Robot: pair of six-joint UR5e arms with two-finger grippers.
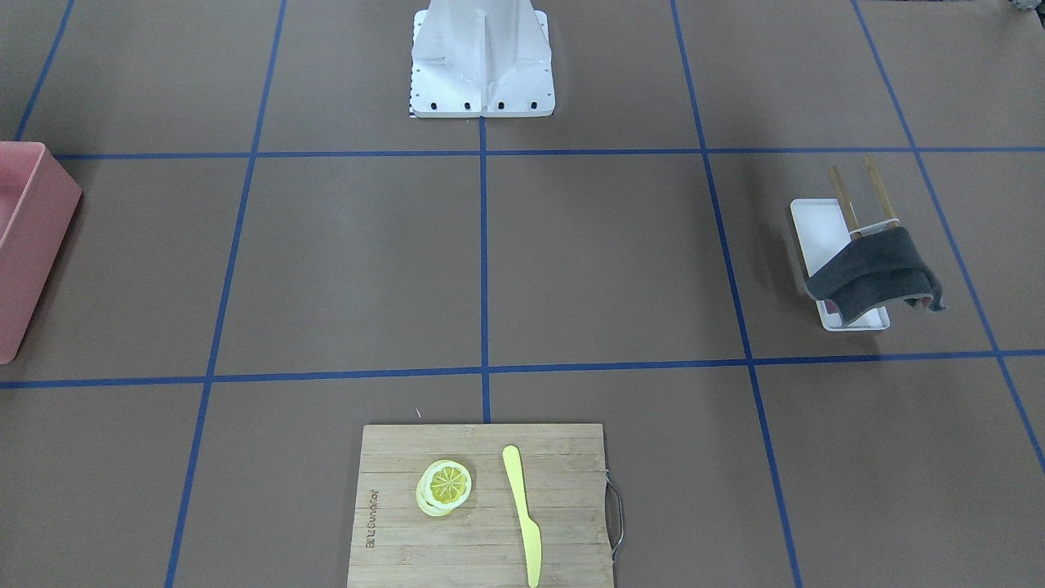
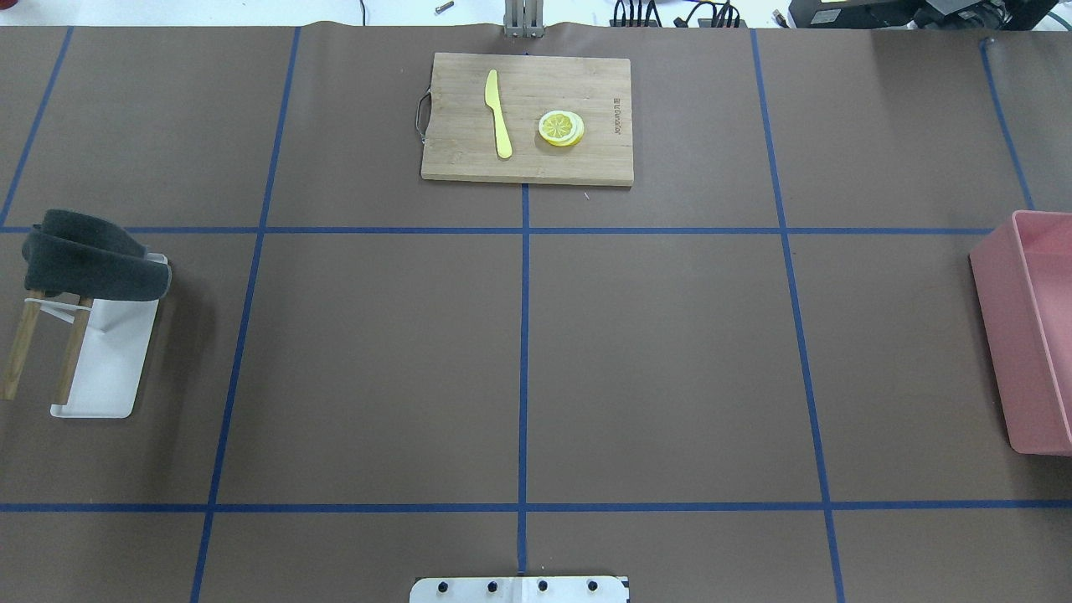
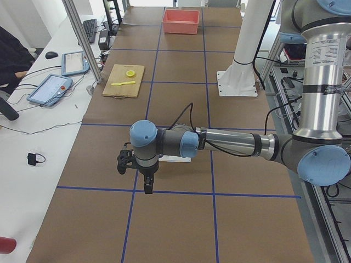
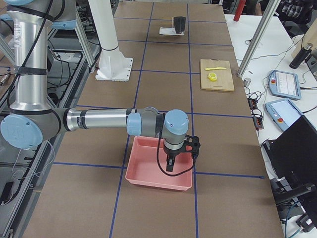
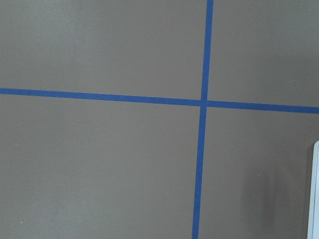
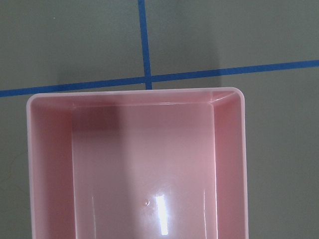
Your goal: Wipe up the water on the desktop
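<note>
Surface (image 2: 377, 360): matte brown, flat, fills both fixed top views; everything below sits on it.
Tape (image 2: 525, 368): thin blue lines, cutting the surface into big rectangles.
Left tool (image 3: 147, 189): hangs above the surface at the robot's left end, fingers pointing down, near the rack. Shows only in the side view, so I cannot tell whether it is open or closed. Its wrist camera looks down on a tape crossing, with a white edge at the frame's right.
Right tool (image 4: 170, 166): hangs over the bin at the robot's right end, pointing down. Seen only from the side; I cannot tell its state. Its wrist camera looks down into the bin.
Rack (image 2: 109, 368): white base, two wooden posts, at the robot's left.
Cloth (image 2: 84, 260): dark grey, draped over the rack's top.
Bin (image 2: 1034, 335): pink, open-topped.
Board (image 2: 586, 159): bamboo, at the far edge from the robot, centred.
Knife (image 2: 497, 113): yellow, flat on the board.
Lemon slices (image 2: 561, 128): small stack on the board beside the knife, not touching it.
</note>
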